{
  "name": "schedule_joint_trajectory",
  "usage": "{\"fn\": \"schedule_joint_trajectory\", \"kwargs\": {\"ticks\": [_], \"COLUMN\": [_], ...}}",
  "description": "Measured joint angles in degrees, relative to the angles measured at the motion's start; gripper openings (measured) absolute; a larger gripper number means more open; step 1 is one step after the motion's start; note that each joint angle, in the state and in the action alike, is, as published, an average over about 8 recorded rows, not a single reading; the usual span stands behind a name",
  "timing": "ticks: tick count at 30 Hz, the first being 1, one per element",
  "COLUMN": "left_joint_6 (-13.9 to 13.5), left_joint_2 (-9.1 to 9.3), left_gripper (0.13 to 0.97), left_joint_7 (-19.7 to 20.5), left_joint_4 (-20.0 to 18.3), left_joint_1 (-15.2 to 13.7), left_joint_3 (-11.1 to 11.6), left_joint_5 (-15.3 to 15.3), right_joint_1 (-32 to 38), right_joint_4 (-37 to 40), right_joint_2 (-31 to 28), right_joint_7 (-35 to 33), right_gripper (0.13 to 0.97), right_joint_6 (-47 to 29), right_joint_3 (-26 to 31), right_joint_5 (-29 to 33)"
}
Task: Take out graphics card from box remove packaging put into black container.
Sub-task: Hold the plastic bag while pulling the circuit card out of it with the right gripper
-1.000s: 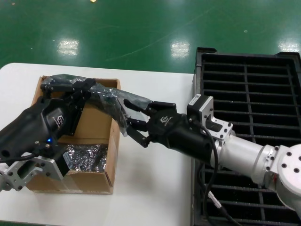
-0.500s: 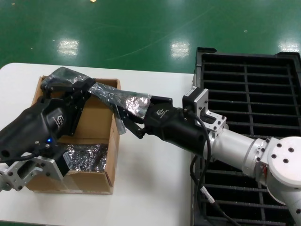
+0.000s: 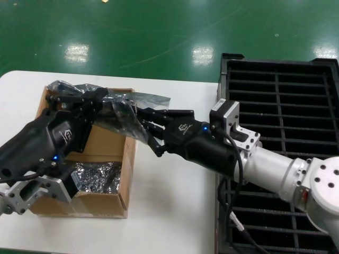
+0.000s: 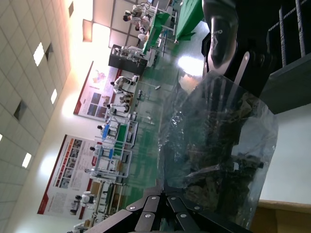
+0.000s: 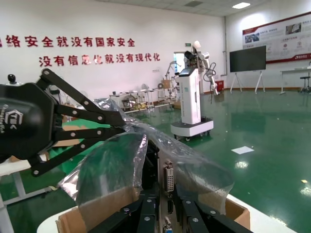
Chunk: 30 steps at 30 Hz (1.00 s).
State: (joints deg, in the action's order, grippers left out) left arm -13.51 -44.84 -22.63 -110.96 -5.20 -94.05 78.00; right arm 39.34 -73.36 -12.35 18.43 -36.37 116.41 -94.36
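The graphics card [image 5: 169, 180] is enclosed in the packaging [image 3: 124, 108], a translucent crinkled bag held in the air above the far right corner of the box [image 3: 108, 138]. Its silver bracket with a port connector shows in the right wrist view.

The left gripper [image 3: 87, 100] is clamped on the bag's left end. The right gripper [image 3: 145, 127] has its fingers closed on the card's bracket end, inside the bag's open mouth.

The box, one in count, sits on the white table [image 3: 175, 211]. One silver crinkled bundle [image 3: 98, 177] lies inside it at the near end.

One black container [image 3: 280, 100] stands to the right of the table, partly covered by the right arm.
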Motion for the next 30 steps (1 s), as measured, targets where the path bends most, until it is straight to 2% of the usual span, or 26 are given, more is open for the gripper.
{"fn": "schedule_joint_trajectory", "kwargs": {"ticks": [7,17,30], "left_joint_6": [0.0,0.0,0.0], "left_joint_2": [0.0,0.0,0.0], "left_gripper": [0.139,0.139,0.139], "left_joint_7": [0.0,0.0,0.0], "left_joint_4": [0.0,0.0,0.0], "left_joint_1": [0.0,0.0,0.0], "left_joint_3": [0.0,0.0,0.0], "left_joint_5": [0.0,0.0,0.0], "right_joint_1": [-1.48,-5.36,-14.93], "right_joint_4": [-3.27,-10.46,-23.74], "right_joint_2": [-1.67,-5.61,-15.57], "right_joint_7": [-0.38,-1.37,-2.03], "right_gripper": [0.185,0.185,0.185], "right_joint_6": [-0.46,-0.54,2.26], "right_joint_3": [-0.48,-1.85,-8.06], "right_joint_5": [-0.71,-1.8,-3.11]}}
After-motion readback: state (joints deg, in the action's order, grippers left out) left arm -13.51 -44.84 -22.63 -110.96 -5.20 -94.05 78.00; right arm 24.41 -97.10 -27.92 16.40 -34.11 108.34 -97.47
